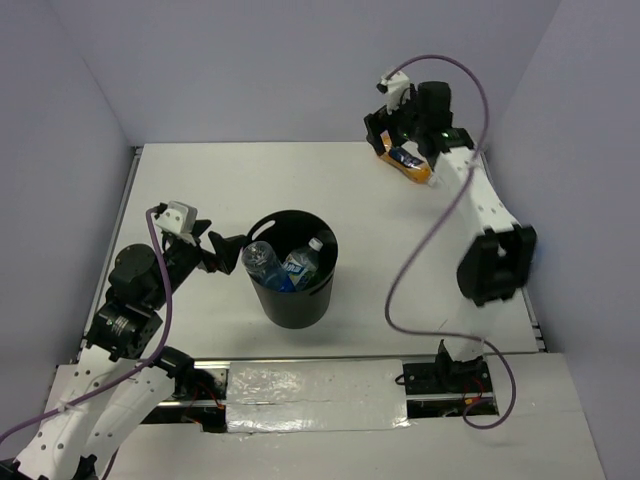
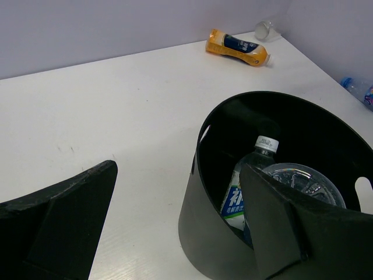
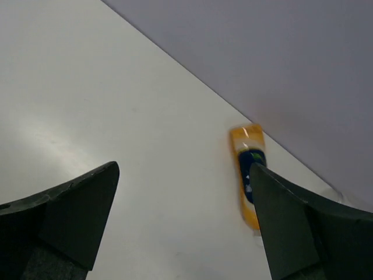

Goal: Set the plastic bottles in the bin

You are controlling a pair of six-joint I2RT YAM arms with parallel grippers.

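The white table (image 1: 200, 190) carries everything. The black bin (image 1: 295, 305) stands upright toward its near edge, a little left of the middle, with handle slots under the rim.

The left gripper (image 1: 225, 250) hangs just beside the bin's left rim. In the left wrist view its jaws are spread wide with nothing between them, one finger over bare table and the other over the bin's near wall (image 2: 215, 233). The right gripper (image 1: 400, 140) hovers over the far right corner, its claw likewise spread wide and holding nothing in the right wrist view (image 3: 183, 227).

Two bottles lie inside the bin: a white-capped bottle (image 2: 259, 166) with a blue-and-white label, leaning cap up, and a ribbed clear bottle (image 2: 303, 184) whose base faces the left gripper.

The orange bottle (image 3: 249, 175) with a dark label lies on its side near the far right corner, close to the back wall, below the right gripper and apart from its fingers. Just beyond it, at the far edge, lies a plain clear bottle (image 2: 265, 28). A blue-labelled bottle (image 2: 358, 87) shows only in part at the right edge
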